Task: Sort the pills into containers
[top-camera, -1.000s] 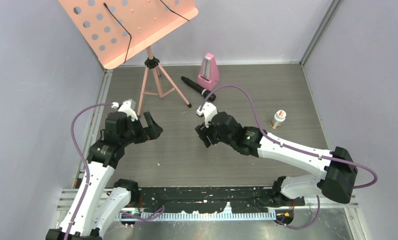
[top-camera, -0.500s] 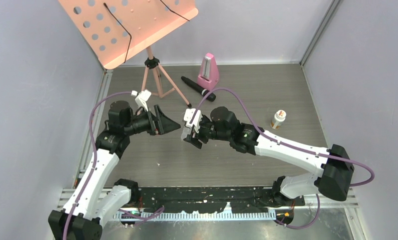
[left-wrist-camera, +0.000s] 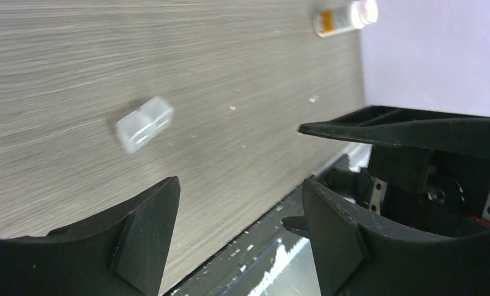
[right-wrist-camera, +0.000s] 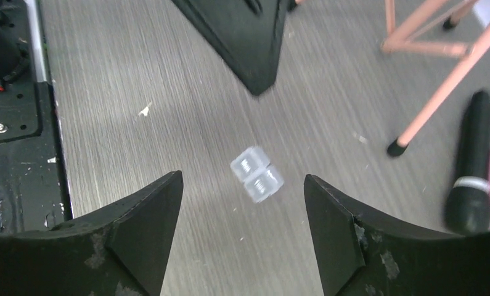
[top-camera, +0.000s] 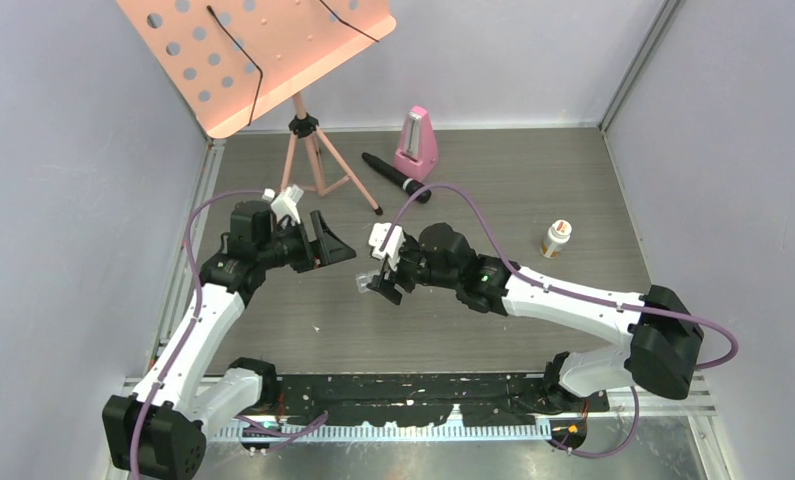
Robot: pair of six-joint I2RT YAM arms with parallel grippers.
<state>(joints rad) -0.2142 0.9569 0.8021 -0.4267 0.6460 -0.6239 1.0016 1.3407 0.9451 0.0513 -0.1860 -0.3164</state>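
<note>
The clear two-compartment pill box point(top-camera: 361, 284) lies on the grey wooden table, blurred in both wrist views. In the right wrist view it point(right-wrist-camera: 257, 174) sits just beyond the gap between my open right fingers. My right gripper point(top-camera: 383, 282) point(right-wrist-camera: 243, 179) is empty. My left gripper point(top-camera: 325, 245) point(left-wrist-camera: 241, 185) is open and empty, hovering left of the box, which shows up and to the left in its view point(left-wrist-camera: 143, 124). I see no orange-yellow pills, only tiny pale specks on the table.
A white-capped, orange-labelled small bottle point(top-camera: 556, 238) point(left-wrist-camera: 344, 17) stands at the right. A pink music stand point(top-camera: 303, 150), a black microphone point(top-camera: 396, 177) point(right-wrist-camera: 473, 166) and a pink metronome point(top-camera: 416, 145) are at the back. Walls enclose the table.
My left gripper swung right toward the middle, then eased back slightly. My right gripper moved left and turned; the pill box now shows on the table by its fingertips.
</note>
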